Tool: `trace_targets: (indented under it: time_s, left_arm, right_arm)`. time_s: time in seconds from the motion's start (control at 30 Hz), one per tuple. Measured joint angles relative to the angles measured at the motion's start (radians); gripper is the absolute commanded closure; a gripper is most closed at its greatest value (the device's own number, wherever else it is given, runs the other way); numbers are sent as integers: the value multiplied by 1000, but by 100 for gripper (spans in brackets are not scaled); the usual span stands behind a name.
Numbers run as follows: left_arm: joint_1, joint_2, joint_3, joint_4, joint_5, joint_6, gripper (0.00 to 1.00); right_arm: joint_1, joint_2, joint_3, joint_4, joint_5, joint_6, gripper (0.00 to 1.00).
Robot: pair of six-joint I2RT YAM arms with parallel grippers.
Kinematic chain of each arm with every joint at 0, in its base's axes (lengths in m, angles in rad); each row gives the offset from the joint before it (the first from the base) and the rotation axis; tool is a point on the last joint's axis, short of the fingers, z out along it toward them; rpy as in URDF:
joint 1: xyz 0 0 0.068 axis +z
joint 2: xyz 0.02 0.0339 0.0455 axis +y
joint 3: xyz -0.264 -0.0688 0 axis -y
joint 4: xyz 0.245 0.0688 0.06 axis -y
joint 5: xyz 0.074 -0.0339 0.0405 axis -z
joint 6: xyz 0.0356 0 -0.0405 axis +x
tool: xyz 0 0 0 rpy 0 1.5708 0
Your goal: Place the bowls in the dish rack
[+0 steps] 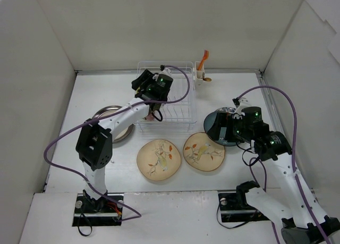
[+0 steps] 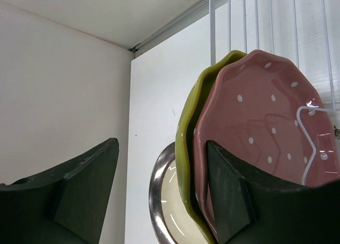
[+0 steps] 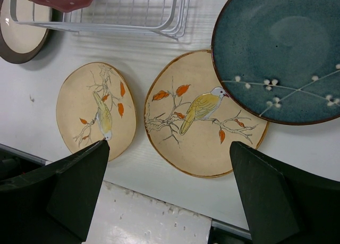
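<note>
The table (image 1: 239,95) carries the rack (image 1: 183,119) at centre far.

- **In the rack:** a green bowl (image 2: 191,127) and a pink bowl (image 2: 265,122) stand on edge, side by side.
- **On the table:**
  - A grey bowl (image 1: 114,124) lies flat just left of the rack.
  - Two cream bowls (image 1: 158,159) (image 1: 203,152) lie flat side by side, near of the rack.
  - A teal bowl (image 1: 217,128) sits to the right of the rack, with its edge overlapping the right cream bowl.
- **Left gripper (image 2: 162,145):** reaches over the rack with its fingers apart and nothing held. One finger is in front of the pink bowl; contact cannot be determined.
- **Right gripper (image 3: 170,145):** hovers spread wide above the right cream bowl, empty.
- **Cup (image 1: 201,78):** holds an orange utensil and stands at the rack's far right corner.
</note>
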Motion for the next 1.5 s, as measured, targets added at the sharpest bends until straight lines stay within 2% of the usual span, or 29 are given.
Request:
trace_targets:
  time_s: [0.37, 0.67, 0.87, 1.1, 1.27, 1.37, 1.5]
  left_arm:
    - [32, -27, -38, 43, 66, 4, 35]
    - [34, -27, -38, 58, 74, 14, 26]
    - [34, -39, -30, 59, 95, 7, 17]
    - [34, -77, -6, 27, 169, -36, 14]
    - [43, -107, 42, -76, 243, -127, 14]
    - [76, -161, 75, -154, 319, -251, 14]
    - [232, -351, 24, -232, 504, -462, 14]
  right_arm:
    - [0, -11, 0, 0, 0, 1, 5]
    - [0, -14, 0, 0, 0, 1, 5]
    - [0, -15, 0, 0, 0, 0, 5]
    - [0, -15, 0, 0, 0, 0, 5]
    - [0, -15, 0, 0, 1, -3, 5]
    - [0, -14, 1, 0, 2, -5, 5]
    - [0, -3, 11, -1, 3, -8, 5]
